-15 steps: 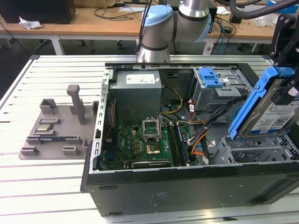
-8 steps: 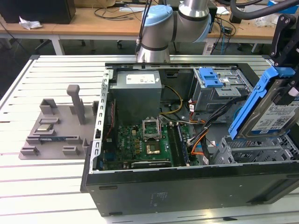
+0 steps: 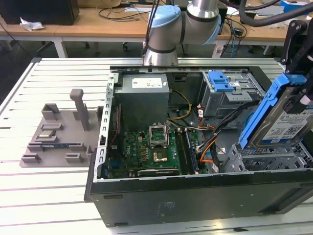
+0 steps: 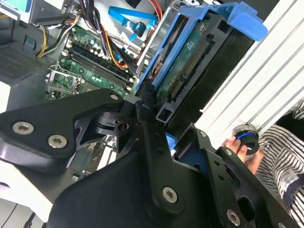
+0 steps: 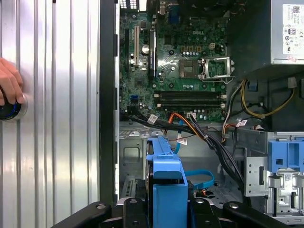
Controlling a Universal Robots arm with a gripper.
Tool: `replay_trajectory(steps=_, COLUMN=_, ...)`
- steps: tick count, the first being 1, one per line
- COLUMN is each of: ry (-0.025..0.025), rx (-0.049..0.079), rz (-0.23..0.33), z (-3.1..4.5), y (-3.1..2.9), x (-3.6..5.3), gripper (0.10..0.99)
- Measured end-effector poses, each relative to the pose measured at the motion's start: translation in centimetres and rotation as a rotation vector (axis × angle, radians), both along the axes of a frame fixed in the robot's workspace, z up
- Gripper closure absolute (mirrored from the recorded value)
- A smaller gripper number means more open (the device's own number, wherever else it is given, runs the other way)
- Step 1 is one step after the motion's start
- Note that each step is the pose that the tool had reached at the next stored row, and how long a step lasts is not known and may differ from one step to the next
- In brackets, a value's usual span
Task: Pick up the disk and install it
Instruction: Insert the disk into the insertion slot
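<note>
The disk (image 3: 287, 125), silver-grey with a barcode label and blue side rails, hangs tilted over the grey drive cage (image 3: 266, 156) at the open computer case's corner on the exterior view's right. My gripper (image 3: 301, 85) is shut on the disk's upper end. In the second wrist view the disk (image 4: 190, 61) shows its circuit-board side beyond the black fingers (image 4: 152, 137). In the first wrist view its blue rail (image 5: 166, 185) stands between the fingers, above the case floor.
The case holds a green motherboard (image 3: 146, 152), a grey power supply (image 3: 144, 93), loose cables (image 3: 210, 147), and a blue latch on a grey metal cage (image 3: 220, 81). A grey parts fixture (image 3: 58, 132) lies on the slatted table. A person's hand (image 5: 8, 88) rests on a knob beside the case.
</note>
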State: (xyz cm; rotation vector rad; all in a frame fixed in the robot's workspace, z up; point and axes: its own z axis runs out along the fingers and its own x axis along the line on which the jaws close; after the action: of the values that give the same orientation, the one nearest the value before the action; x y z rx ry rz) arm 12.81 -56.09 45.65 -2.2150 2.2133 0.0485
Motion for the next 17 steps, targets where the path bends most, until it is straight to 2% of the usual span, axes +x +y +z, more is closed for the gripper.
replay_trajectory(steps=13, ry=0.0019, rx=0.0, rz=-0.002, z=-1.75, y=0.26, x=0.42, gripper=0.722)
replay_trajectory(steps=15, ry=0.0021, rx=0.0, rz=-0.002, z=-2.79, y=0.25, x=0.42, gripper=0.722)
replay_trajectory(steps=17, ry=0.0024, rx=0.0, rz=-0.002, z=-3.45, y=0.25, x=0.42, gripper=0.722)
